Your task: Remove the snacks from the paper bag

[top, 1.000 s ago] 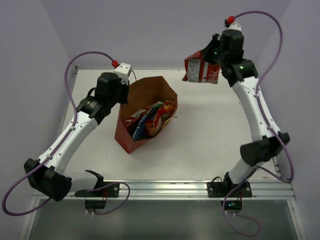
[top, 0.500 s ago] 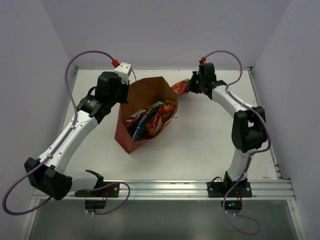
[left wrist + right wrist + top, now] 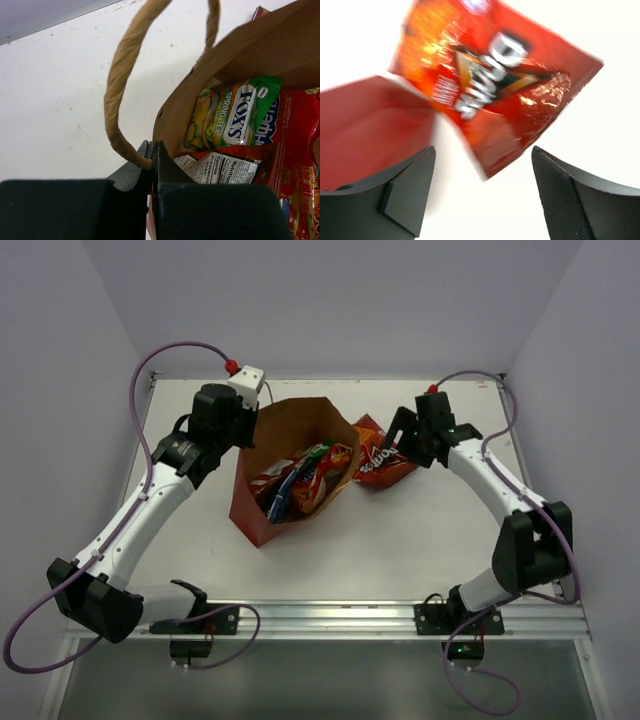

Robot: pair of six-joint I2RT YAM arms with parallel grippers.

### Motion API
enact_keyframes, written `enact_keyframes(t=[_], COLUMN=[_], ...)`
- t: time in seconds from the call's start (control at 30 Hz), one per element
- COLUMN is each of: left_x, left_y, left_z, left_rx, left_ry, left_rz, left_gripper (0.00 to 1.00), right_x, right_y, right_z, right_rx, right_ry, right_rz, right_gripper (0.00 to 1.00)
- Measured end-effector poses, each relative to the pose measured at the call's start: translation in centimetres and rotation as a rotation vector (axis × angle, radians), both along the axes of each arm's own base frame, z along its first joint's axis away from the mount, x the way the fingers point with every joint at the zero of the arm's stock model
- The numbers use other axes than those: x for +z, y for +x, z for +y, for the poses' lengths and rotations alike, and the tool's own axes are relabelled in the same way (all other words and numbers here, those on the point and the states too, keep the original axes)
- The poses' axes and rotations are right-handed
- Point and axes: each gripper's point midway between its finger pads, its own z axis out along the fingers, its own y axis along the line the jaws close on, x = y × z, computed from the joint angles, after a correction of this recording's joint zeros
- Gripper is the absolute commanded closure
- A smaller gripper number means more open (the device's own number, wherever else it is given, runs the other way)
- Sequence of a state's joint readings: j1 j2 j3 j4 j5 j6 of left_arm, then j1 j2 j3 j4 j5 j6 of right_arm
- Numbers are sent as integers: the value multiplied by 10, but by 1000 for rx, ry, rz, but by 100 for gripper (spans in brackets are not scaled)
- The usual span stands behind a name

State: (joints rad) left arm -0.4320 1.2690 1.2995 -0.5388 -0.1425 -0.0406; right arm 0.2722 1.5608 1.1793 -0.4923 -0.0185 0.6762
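On the white surface stands the tall red-brown paper shopping bag, its ten o'clock rim clamped by the left claw. Foil snacks inside lie along seven-to-one o'clock, at nine o'clock from the right claw, the nearer free one, fingers apart over a red crinkly chip bag just beside the bag.

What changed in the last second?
The right gripper brought the red foil chip bag down from high over the far right corner to the white table, just right of the red-brown paper shopping bag, then opened and let it go. Unchanged: the left gripper clamped on the paper bag's rim, and the remaining snack bags inside.
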Motion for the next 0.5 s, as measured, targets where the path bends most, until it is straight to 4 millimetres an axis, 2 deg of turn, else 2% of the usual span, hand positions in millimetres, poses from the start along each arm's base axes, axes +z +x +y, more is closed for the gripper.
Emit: enact_keyframes(t=[0.07,0.17,0.23,0.3,0.33,0.4,0.5], left_x=[1,1,1,1,1,1,2], left_y=[-1,-1,-2,-2,-2,-2,-3], left_z=[0,-1,-1,-2,-3,-3,-5], left_rx=[-1,-7,-9,-14,-15,-19,-26], left_ry=[-1,-5,-7,-10,-10,-13,-19], left_rz=[0,0,0,0,1,2,1], left_gripper=[100,100,100,100,100,100,100], right_x=[47,134,192,242,261,285,293], right_y=[3,-1,-14,-34,-46,-67,-87], right_z=[0,11,27,50,63,87,119], right_rx=[0,32,75,143,181,256,342], right_ry=[-5,15,46,96,125,176,225], right_rz=[-91,-271,-392,-493,-530,-570,-564], right_gripper=[18,19,21,23,23,23,23])
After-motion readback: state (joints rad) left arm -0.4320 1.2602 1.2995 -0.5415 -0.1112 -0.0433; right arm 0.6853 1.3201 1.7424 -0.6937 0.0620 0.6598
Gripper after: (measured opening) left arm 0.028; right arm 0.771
